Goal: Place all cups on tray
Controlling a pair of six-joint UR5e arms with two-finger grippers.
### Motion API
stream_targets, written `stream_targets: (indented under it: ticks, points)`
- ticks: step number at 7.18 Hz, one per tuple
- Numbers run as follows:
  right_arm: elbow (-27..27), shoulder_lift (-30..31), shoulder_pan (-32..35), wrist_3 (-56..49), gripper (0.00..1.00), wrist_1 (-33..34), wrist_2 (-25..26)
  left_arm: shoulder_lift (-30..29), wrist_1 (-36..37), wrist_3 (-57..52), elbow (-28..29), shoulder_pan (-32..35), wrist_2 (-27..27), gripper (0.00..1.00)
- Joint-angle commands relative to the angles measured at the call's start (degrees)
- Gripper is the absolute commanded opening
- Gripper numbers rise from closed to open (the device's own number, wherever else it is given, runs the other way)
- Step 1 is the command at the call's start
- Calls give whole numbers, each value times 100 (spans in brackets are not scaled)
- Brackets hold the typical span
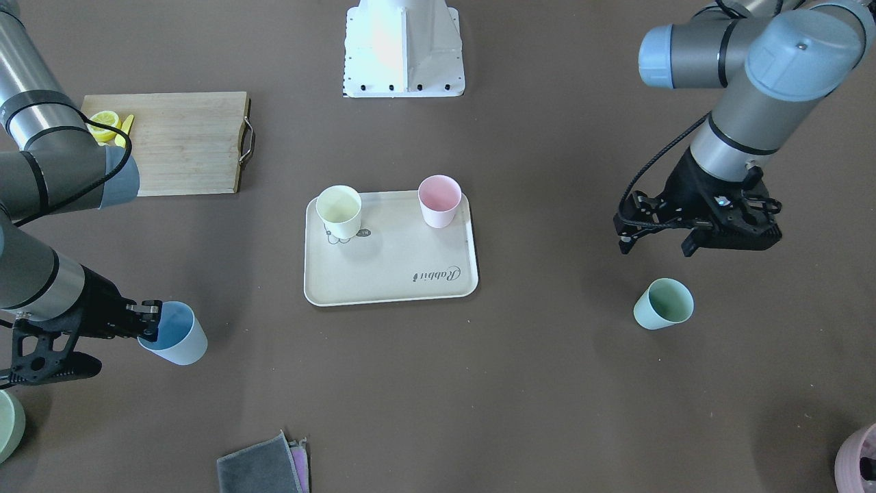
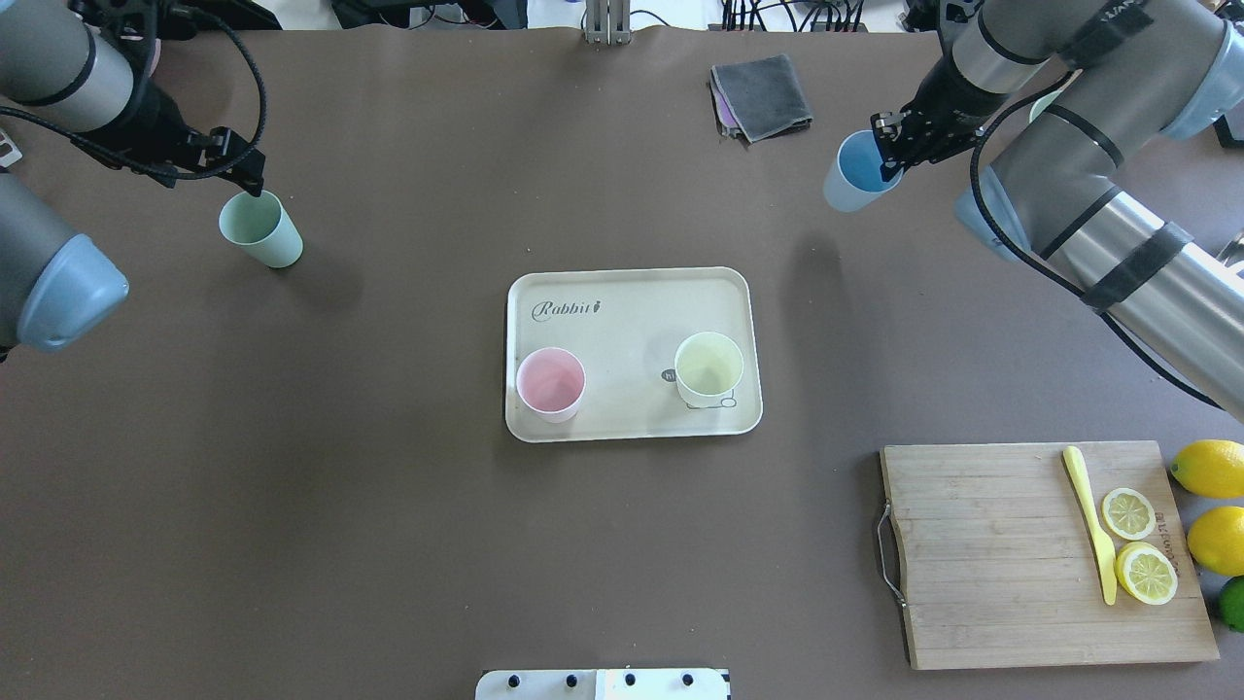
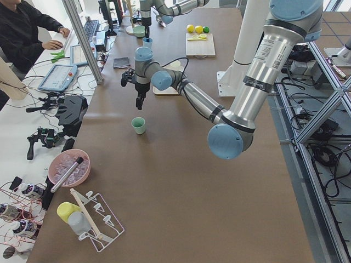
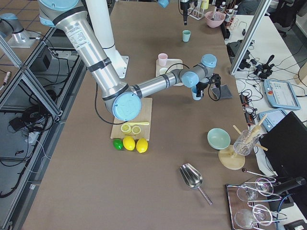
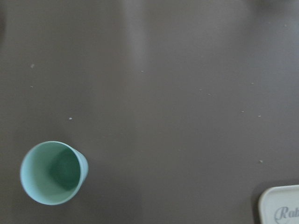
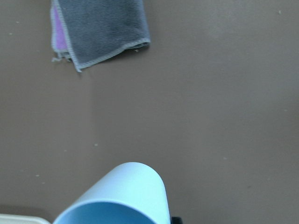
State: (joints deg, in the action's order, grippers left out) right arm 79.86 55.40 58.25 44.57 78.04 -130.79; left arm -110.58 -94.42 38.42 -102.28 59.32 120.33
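your right gripper pinches the blue cup by its rim; carry it level onto the tray, clear of both cups. left gripper hangs open, empty.

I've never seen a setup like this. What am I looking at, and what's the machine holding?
It's a two-armed robot at a brown table, filmed from above, from across, from both ends, and by a camera on each wrist. The right claw grips a blue cup by its rim. The left claw hangs open near a green cup. A yellow cup and a pink cup stand on the cream tray. A cutting board with lemon slices and a folded cloth lie aside.
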Motion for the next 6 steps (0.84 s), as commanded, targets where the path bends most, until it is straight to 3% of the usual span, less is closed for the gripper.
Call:
stream_targets:
  ticks: [1,3,5,6]
  points:
    - [179,-387,-453,866,0,80,106,588,-731,-239,128,80,-10,97]
    - [267,-468,-700,1193,0,80,325,181,-1086,102,820,36,-18,97]
    - [320,-547,-990,1492,0,80,562,-42,-1988,183,1769,36,-19,97]
    - [329,-539,-1200,1676,0,80,737,-51,-2045,218,1799,36,-19,97]
